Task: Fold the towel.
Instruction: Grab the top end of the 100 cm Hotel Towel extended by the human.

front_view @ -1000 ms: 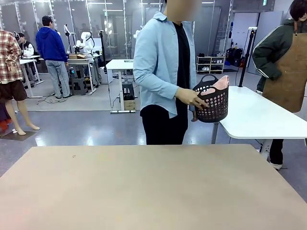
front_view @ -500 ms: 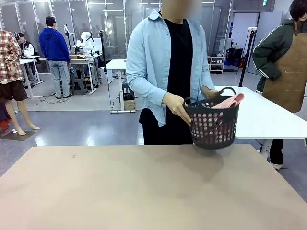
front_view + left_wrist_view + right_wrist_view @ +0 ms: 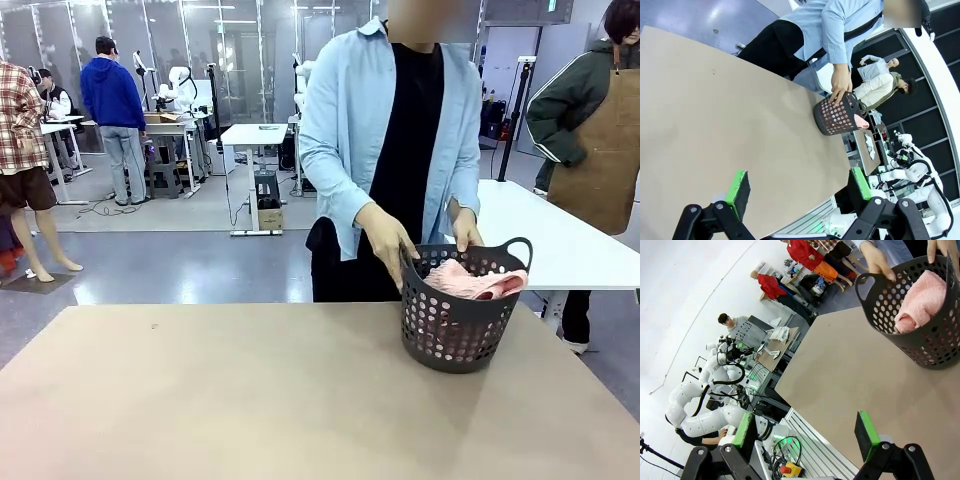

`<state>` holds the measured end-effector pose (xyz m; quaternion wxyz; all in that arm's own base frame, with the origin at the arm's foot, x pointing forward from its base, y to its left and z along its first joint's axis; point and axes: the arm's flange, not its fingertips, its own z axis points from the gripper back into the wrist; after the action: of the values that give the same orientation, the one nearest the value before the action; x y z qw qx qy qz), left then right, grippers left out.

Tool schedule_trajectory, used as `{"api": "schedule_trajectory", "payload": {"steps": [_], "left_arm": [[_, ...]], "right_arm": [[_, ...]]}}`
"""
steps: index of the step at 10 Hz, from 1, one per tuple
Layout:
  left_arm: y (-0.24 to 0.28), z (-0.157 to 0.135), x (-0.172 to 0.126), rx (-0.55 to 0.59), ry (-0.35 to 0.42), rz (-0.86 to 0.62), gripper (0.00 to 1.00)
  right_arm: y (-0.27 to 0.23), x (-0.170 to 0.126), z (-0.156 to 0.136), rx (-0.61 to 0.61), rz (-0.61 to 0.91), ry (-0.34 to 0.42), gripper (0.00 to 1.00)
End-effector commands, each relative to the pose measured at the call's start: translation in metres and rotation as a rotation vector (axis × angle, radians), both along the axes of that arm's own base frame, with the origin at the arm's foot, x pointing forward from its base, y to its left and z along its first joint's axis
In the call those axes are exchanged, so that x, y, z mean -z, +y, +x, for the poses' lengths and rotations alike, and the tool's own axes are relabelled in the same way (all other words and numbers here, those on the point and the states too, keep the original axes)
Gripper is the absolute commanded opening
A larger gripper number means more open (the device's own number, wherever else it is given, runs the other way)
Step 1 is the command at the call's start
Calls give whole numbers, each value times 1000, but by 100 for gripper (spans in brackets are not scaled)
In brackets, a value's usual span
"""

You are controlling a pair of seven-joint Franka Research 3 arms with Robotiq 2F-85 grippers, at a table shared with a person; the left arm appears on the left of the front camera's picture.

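The towel (image 3: 470, 282) lies bunched in a pink heap inside the basket (image 3: 455, 340), its top folds just above the rim, nothing spread out yet. The basket seems to rest on the worktop (image 3: 230, 400), far over on my right side and close to the far edge. The person's hands (image 3: 392, 240) are both on its rim, one at each side.

My right hand (image 3: 805, 432) hangs over the near part of the worktop with its fingers wide apart and nothing between them; the basket is ahead of it, well apart. My left hand (image 3: 800, 184) is likewise spread and empty, and farther from the basket, which it sees across a long stretch of bare worktop.

As I judge it, the step now is getting the cloth out, and folding has not begun. I should hold off until the person lets go of the rim. Then my right hand, being nearer, should come down from above and pinch one raised fold. I should lift straight up until the cloth clears the rim, since a sideways pull could tip or drag the light basket. The terry will hang limp, so I would lay it flat in the open middle. There both my hands can each take a corner.
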<state>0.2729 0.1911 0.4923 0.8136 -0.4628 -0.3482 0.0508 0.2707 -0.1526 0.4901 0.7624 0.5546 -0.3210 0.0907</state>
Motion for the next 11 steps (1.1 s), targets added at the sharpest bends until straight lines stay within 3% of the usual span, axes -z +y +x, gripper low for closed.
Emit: {"api": "schedule_trajectory", "payload": {"steps": [1, 11], "left_arm": [[1, 3, -1, 9, -29, -11, 100], [1, 3, -1, 9, -29, -11, 100]], "right_arm": [[-1, -2, 2, -2, 4, -20, 100], [-1, -2, 2, -2, 4, -20, 100]]}}
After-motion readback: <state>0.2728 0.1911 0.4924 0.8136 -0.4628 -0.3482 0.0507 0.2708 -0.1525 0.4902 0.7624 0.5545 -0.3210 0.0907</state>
